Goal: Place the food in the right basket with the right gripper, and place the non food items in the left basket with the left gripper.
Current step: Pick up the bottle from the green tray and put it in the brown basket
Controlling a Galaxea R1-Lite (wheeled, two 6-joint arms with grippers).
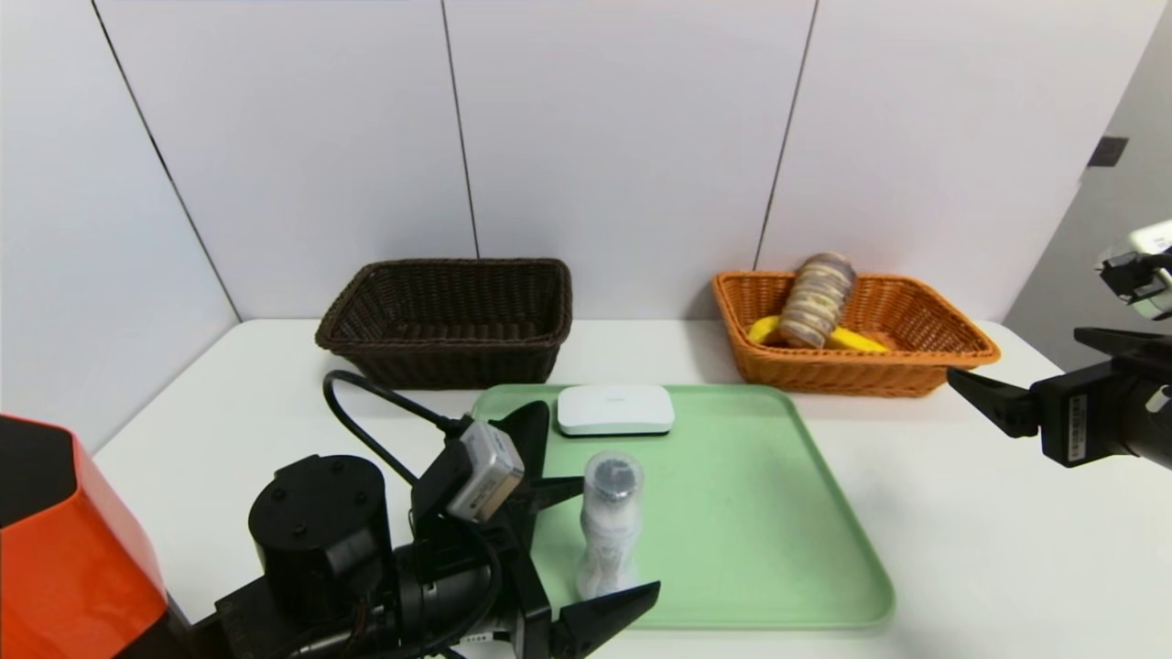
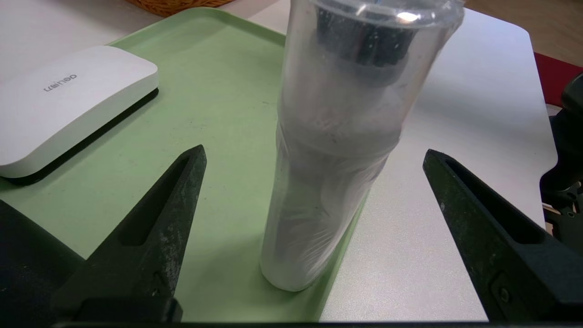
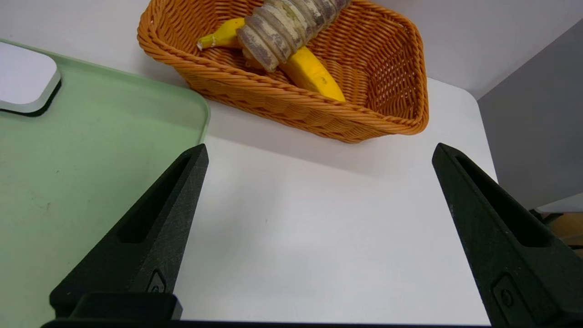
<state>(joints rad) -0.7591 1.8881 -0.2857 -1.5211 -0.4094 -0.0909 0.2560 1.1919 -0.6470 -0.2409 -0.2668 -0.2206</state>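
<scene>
My left hand (image 1: pixel 600 540) is low at the near-left corner of the tray (image 1: pixel 751 513), fingers spread wide, level. One bottle (image 1: pixel 610 522) stands between them, upright, long axis vertical, dark cap on top. In the left wrist view the bottle (image 2: pixel 332 146) sits at the tray's edge (image 2: pixel 218 91) and neither finger (image 2: pixel 155 228) touches it.

On the tray: 2 things. The bottle, plus one white device (image 1: pixel 615 408) lying flat near the far edge, long axis left-right. Pouch not visible in any view.

My right hand (image 3: pixel 319 228) hovers off to the right above bare bench (image 1: pixel 1007 549), fingers wide apart, holding nothing.

Baskets: 2, both at the back of the bench by the wall, well apart. Brown basket (image 1: pixel 449 320) far left, no contents visible. Orange basket (image 1: pixel 851 339) far right, holds 2 foods: one banana (image 1: pixel 856 339) lying flat along the basket's length, one bread loaf (image 1: pixel 817 299) across it, tilted, far end leaning up on the back wall.
</scene>
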